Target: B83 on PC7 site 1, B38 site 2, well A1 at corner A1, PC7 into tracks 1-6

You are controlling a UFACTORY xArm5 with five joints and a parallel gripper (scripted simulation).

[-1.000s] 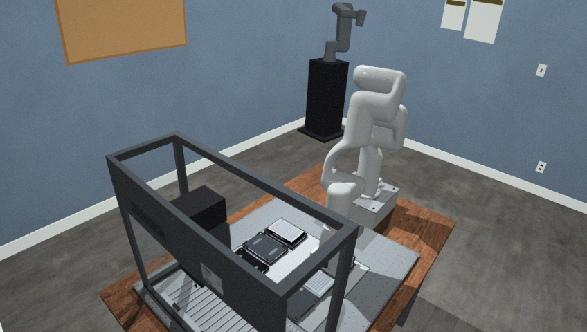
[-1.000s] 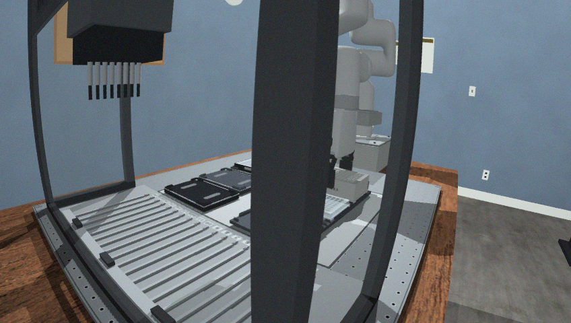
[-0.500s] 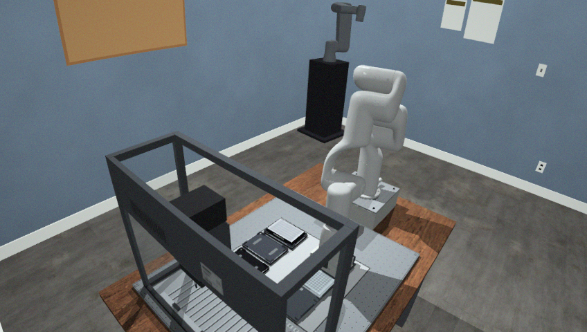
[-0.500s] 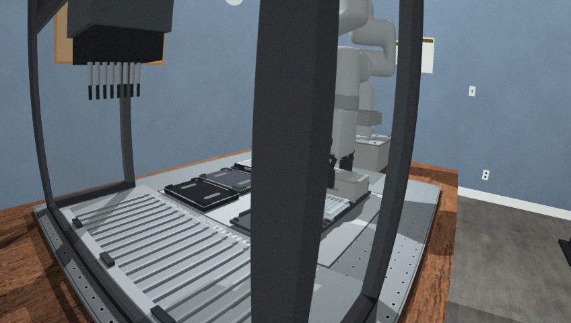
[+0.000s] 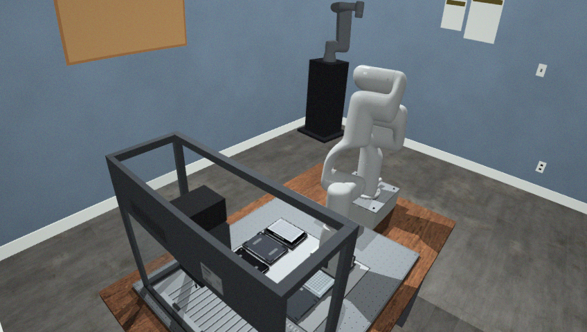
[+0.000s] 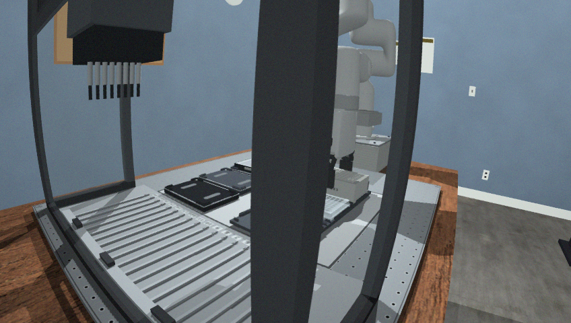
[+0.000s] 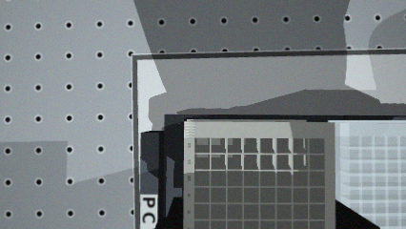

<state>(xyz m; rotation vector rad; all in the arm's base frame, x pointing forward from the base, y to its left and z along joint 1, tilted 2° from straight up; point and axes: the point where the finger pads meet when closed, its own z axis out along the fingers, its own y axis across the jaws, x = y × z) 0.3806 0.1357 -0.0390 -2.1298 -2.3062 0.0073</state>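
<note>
The dark carrier PC7 [image 6: 240, 219] [image 7: 152, 157] lies on the apron in front of the rails. The tan deep-well block B83 [image 6: 352, 184] [image 7: 257, 181] sits on site 1, next to the handle. The pale 96-well plate B38 [image 6: 334, 206] [image 5: 318, 283] [image 7: 372, 167] lies on site 2 beside it. Site 3 is bare. My gripper [image 6: 339, 161] is down at B83, with its fingers at the block's two sides; its fingers show dark at the bottom of the wrist view. The white 384-well plate B33 [image 5: 286, 230] [image 6: 245, 163] rests in nest S1.
Nests S2 [image 5: 265, 247] [image 6: 228, 179] and S3 [image 5: 251, 259] [image 6: 200, 194] are dark and bare. The ribbed rails [image 6: 160, 239] [image 5: 205, 304] lie under the instrument's dark frame [image 5: 247, 180] [image 6: 294, 159]. A pipetting head [image 6: 114, 44] hangs above the rails.
</note>
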